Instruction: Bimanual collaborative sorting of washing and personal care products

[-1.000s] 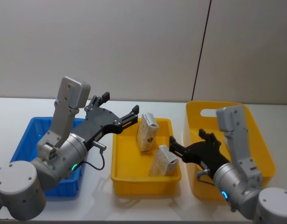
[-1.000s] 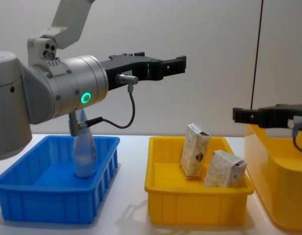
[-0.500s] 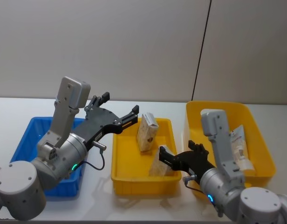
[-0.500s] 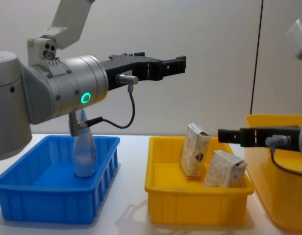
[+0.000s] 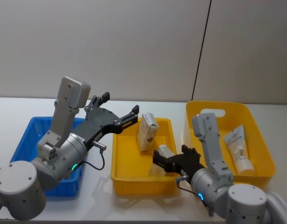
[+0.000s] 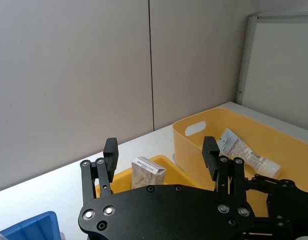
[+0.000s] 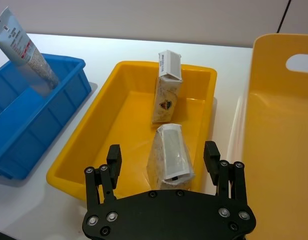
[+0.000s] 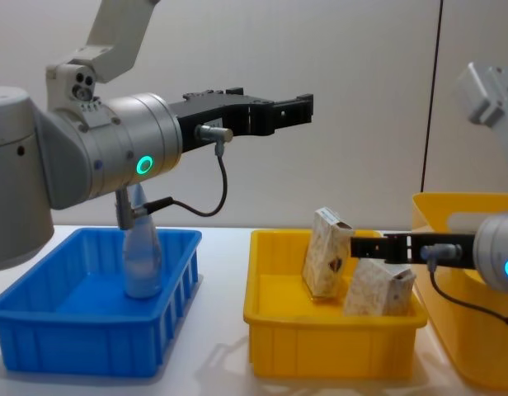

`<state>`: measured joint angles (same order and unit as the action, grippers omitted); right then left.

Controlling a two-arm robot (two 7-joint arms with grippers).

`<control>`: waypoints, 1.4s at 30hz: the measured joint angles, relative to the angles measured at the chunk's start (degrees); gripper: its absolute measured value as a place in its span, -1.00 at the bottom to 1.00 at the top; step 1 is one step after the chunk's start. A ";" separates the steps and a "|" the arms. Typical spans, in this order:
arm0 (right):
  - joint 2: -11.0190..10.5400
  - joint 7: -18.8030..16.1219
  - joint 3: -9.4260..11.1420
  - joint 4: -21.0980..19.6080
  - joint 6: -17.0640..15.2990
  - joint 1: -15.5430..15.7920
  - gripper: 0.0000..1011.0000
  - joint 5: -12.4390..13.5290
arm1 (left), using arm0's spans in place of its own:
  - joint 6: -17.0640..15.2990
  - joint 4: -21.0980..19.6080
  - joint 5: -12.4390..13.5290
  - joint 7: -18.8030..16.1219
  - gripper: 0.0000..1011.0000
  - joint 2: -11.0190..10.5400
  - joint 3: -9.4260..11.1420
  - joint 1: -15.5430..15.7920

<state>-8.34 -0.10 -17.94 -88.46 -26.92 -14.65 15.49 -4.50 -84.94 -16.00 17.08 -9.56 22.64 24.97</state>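
Two beige speckled cartons are in the small yellow tray (image 5: pixel 143 183). One carton (image 5: pixel 146 131) (image 7: pixel 168 95) (image 8: pixel 326 252) stands upright at the back. The other carton (image 5: pixel 165 150) (image 7: pixel 169 160) (image 8: pixel 378 289) leans at the front right. My right gripper (image 5: pixel 163 161) (image 7: pixel 163 151) (image 8: pixel 361 246) is open just over the leaning carton, one finger to each side. My left gripper (image 5: pixel 119 103) (image 6: pixel 160 150) (image 8: pixel 299 106) is open and empty, held high over the tray's left side. A pale tube (image 7: pixel 21 47) (image 8: pixel 141 256) leans in the blue bin (image 5: pixel 22 144). A white printed tube (image 5: pixel 239 149) (image 6: pixel 244 152) lies in the large yellow bin (image 5: pixel 218 105).
The three containers stand in a row on the white table: blue bin (image 8: pixel 72 338) left, small tray (image 8: pixel 320 342) middle, deep yellow bin (image 8: pixel 460 227) right. A grey wall runs close behind the table. Bare table shows in front of the containers.
My right gripper has swung left, from over the large yellow bin to above the leaning carton, uncovering the white tube in that bin. The left arm has stayed still.
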 joint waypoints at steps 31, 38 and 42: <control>3.75 0.07 0.58 6.90 -2.05 -4.12 0.99 -0.75 | 0.00 0.01 0.00 0.00 0.98 0.00 0.00 0.00; 4.31 0.20 0.81 8.16 -2.57 -4.90 0.99 -1.07 | 0.00 0.00 0.00 0.00 0.98 0.00 0.00 0.00; 4.59 0.16 0.96 8.92 -2.92 -5.38 0.99 -1.17 | 0.00 0.00 0.00 0.00 0.98 0.00 0.00 0.00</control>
<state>-3.75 0.07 -16.98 -79.54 -29.84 -20.03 14.32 -4.50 -84.93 -16.00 17.08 -9.56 22.64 24.97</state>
